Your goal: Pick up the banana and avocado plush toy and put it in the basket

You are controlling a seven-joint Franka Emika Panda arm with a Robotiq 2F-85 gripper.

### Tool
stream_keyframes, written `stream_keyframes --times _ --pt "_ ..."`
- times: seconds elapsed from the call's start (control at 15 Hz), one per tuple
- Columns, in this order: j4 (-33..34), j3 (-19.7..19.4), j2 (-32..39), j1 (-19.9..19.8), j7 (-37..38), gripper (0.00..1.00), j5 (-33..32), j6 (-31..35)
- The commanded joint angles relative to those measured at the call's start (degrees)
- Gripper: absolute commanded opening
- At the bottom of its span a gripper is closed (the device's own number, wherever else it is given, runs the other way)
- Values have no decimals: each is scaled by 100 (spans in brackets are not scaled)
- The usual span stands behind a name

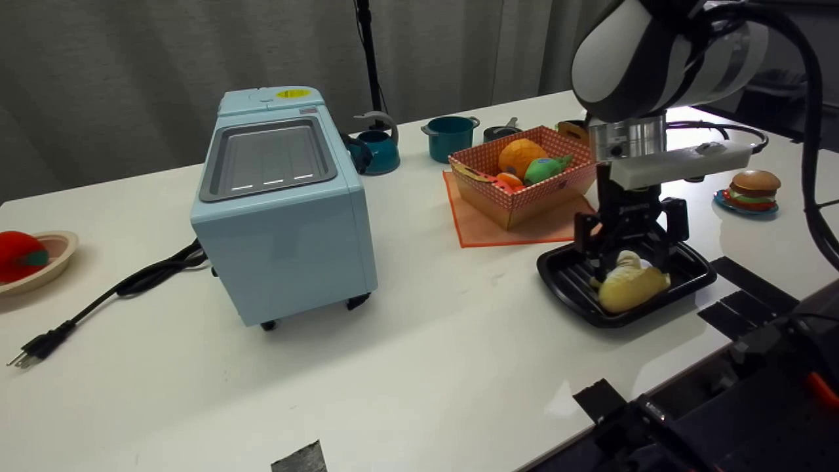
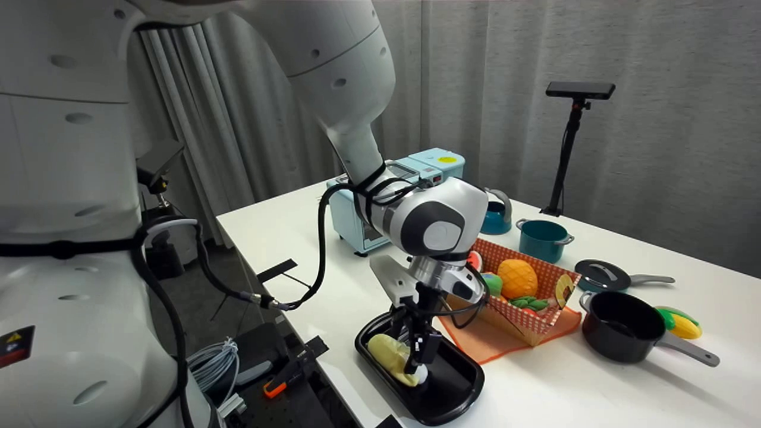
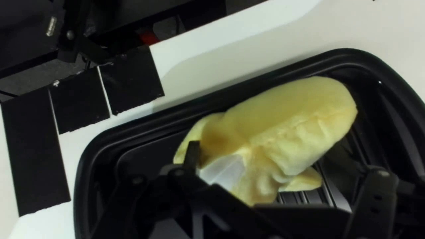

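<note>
The pale-yellow banana plush [image 1: 632, 287] lies in the black ridged tray [image 1: 570, 308]; it also shows in the wrist view [image 3: 285, 116]. My gripper [image 1: 629, 267] is down in the tray with its fingers apart around the banana's peeled end. In the wrist view one fingertip [image 3: 192, 154] is against or very near the banana, and a gap shows at the far finger [image 3: 375, 186]. The red-checkered basket [image 1: 534, 208] stands behind the tray. A rounded green toy [image 1: 543, 170], perhaps the avocado plush, lies in it and shows in both exterior views [image 2: 492, 285].
The basket also holds a round orange toy [image 1: 521, 156] and stands on an orange cloth [image 1: 478, 226]. A blue appliance [image 1: 295, 252] stands on the table. A burger toy [image 1: 752, 190] and a black pot [image 2: 621, 330] are near the basket. Tape marks the table edge.
</note>
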Motion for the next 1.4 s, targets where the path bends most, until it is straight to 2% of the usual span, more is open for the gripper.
stream_keyframes --times 0.0,0.27,0.6,0.87,1.0,1.33 --pt "154 -23 177 -36 -164 64 150 -97" --pt "142 -67 68 1 -68 33 54 -116" --pt "-67 -34 -633 67 -32 1 1 -242" --pt "-43 35 -1414 132 121 1 -127 -433" --pt "71 92 -1805 161 296 3 -393 -487" --pt "793 355 -2262 90 788 3 -1094 -210"
